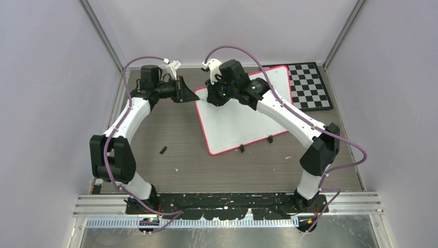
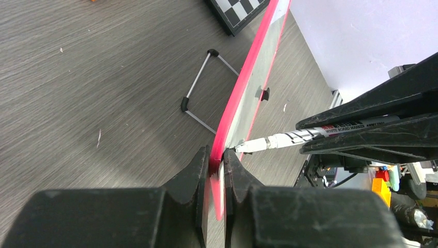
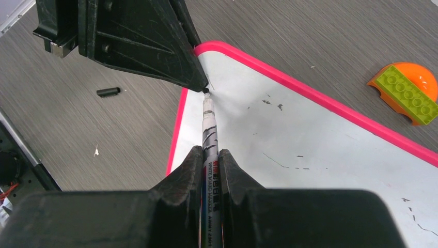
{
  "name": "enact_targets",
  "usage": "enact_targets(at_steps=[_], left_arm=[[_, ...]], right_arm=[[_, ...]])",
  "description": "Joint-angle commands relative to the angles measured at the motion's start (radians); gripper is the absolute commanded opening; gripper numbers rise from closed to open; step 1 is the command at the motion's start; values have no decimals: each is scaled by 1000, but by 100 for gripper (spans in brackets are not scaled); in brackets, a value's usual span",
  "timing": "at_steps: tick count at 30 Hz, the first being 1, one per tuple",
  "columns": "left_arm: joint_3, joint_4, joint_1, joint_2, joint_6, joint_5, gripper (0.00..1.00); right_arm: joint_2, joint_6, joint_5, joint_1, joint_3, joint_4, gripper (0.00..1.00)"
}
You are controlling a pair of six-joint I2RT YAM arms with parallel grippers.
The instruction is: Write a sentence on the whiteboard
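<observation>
Left gripper clamped on whiteboard corner; right gripper clamped on marker. Risk: tip just beside left jaws; stroke may bump them, shifting whiteboard.

The marker barrel reads "WHITE BOARD MARKER"

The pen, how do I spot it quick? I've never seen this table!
Find the big whiteboard with the pink rim. At its far left corner, the right gripper is shut on the marker, tip pointing at that corner. It is the only thin white stick with black print; the small piece nearby is all black.
</observation>
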Motion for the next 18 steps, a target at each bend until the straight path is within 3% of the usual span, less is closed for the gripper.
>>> enact_targets(at_steps=[1,18], left_arm=[[23,41,-7,-20,2,13,0],[29,37,-9,-22,7,9,0]], right_arm=[[-23,-25,123,-24,44,18,0],[0,-34,48,-33,61,-52,0]])
